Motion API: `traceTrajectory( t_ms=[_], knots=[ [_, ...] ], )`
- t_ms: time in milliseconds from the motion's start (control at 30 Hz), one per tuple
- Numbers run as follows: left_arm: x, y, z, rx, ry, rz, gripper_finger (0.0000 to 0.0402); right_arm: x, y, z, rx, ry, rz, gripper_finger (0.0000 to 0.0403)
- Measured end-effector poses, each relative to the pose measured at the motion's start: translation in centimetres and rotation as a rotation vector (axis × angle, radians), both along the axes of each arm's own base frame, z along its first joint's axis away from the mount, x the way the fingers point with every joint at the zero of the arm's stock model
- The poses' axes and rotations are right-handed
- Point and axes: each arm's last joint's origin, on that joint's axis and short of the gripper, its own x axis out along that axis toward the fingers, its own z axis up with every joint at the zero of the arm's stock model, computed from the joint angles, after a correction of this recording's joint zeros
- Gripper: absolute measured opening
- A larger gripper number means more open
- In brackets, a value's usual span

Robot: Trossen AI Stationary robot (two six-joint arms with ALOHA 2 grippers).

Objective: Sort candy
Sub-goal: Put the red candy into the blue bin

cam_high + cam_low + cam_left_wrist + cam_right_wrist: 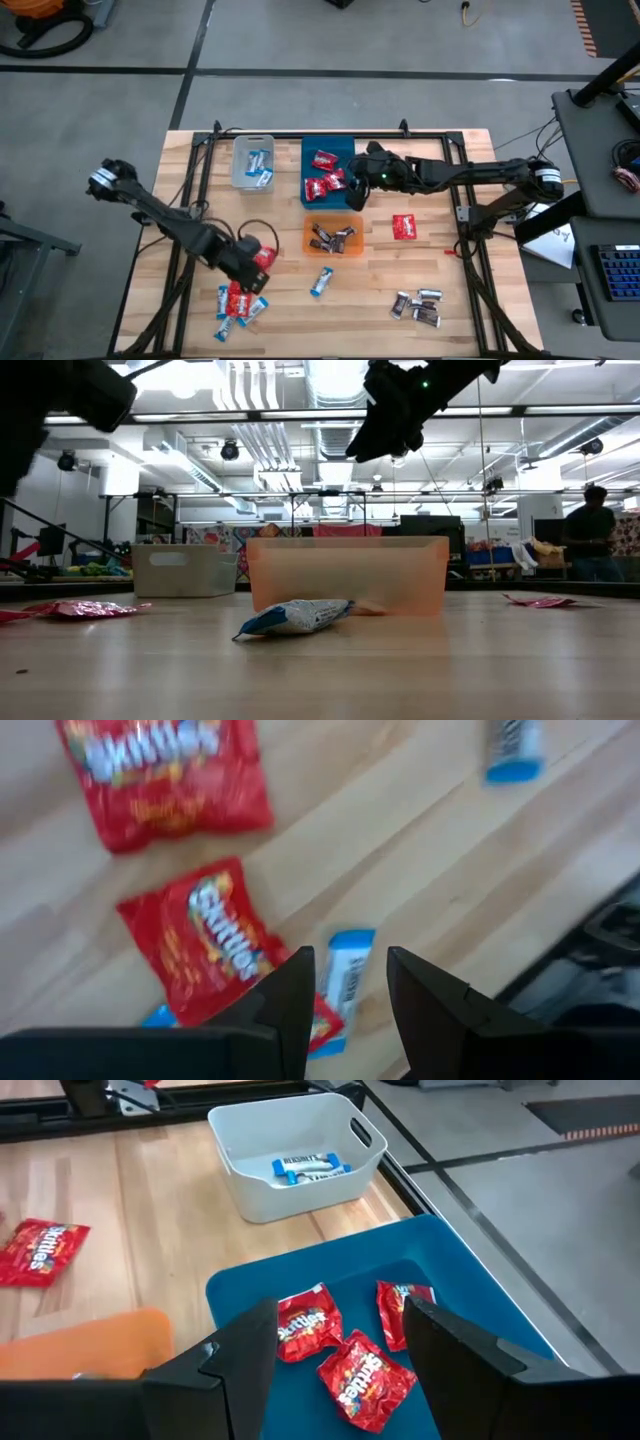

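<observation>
My left gripper (pixel 252 266) (pixel 345 995) hovers open over the near-left candy pile (pixel 238 303), its fingers above a blue-and-white candy (pixel 345 970) and beside a red candy (pixel 215 935). My right gripper (pixel 355 186) (pixel 340 1355) hangs open and empty above the blue bin (pixel 328 172), where three red candies (pixel 340 1345) lie. Blue-and-white candies sit in the clear bin (pixel 253 162) (pixel 305 1168). Dark candies lie in the orange bin (pixel 333 234). On the table lie a red candy (pixel 404 226), a blue-and-white candy (pixel 321 282) (pixel 295 617) and a dark pile (pixel 417 305).
The three bins stand close together at the table's middle and far part. A black frame with cables runs along the table's left, right and far edges (pixel 460 215). A blue-and-white candy lies between the orange bin and the near edge. A person (pixel 590 535) stands in the room beyond.
</observation>
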Motion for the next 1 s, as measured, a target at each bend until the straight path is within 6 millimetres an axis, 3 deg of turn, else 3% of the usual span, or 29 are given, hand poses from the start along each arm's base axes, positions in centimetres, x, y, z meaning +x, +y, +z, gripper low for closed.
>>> traceTrajectory(
  t_ms=[400,600,800,1000],
  knots=[
    [2.8,-3.3,-1.9,0.089,0.276,0.009,0.0121,-0.5,0.9,-0.1,0.040,0.048,0.037,0.0208],
    [3.6,-3.8,-2.1,0.193,0.358,-0.020,0.0172,-0.5,1.7,-0.4,0.045,0.077,0.063,0.0208],
    [3.7,-3.9,-3.9,0.242,0.397,-0.034,0.0238,-0.5,2.5,-0.4,0.040,0.077,0.090,0.0208],
    [3.5,-3.7,-6.4,0.279,0.447,-0.035,0.0255,-0.4,3.0,-0.4,0.038,0.079,0.107,0.0208]
  ],
)
